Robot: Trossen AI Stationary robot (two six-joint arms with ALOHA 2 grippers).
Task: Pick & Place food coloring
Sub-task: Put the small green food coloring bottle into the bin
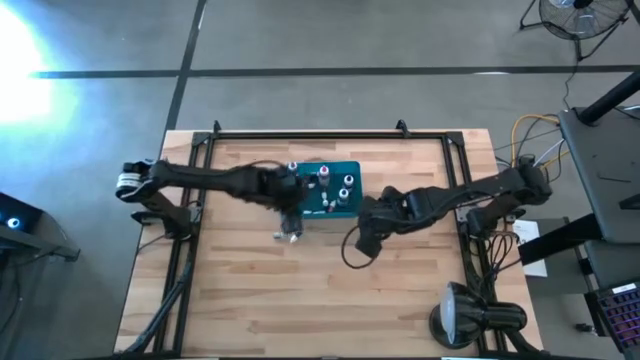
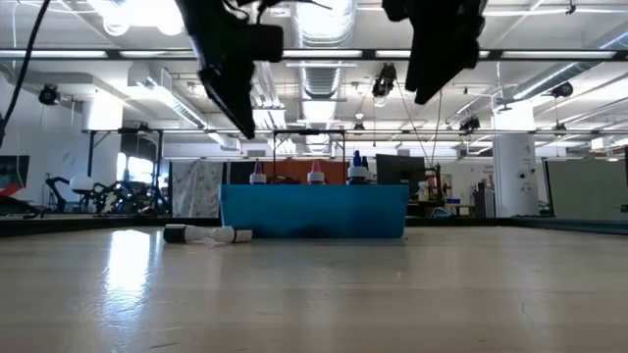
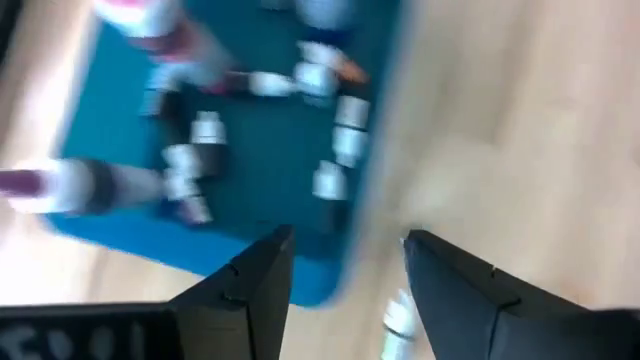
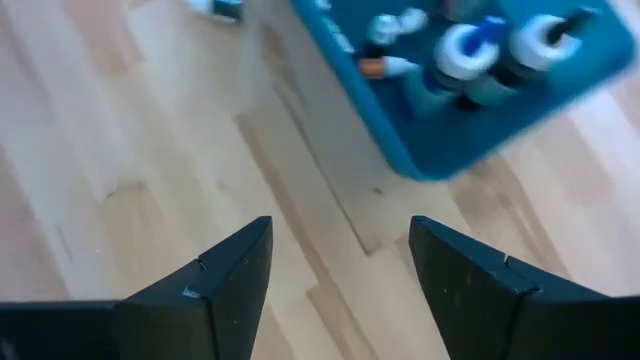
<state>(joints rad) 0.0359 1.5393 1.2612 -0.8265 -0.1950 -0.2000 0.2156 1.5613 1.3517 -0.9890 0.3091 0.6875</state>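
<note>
Both grippers are hanging above the table with fingers spread and empty: the left gripper (image 3: 345, 275) over the near edge of the teal bin (image 1: 352, 170), the right gripper (image 4: 340, 265) beside it. Some food coloring bottles (image 1: 326, 184) are standing inside; two stray bottles are lying on the wood just outside, likely the next picks, needing a low descent.

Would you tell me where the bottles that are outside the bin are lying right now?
In the high view the stray bottles lie on their sides on the table, just off the teal bin's near-left corner, under the left gripper.
</note>
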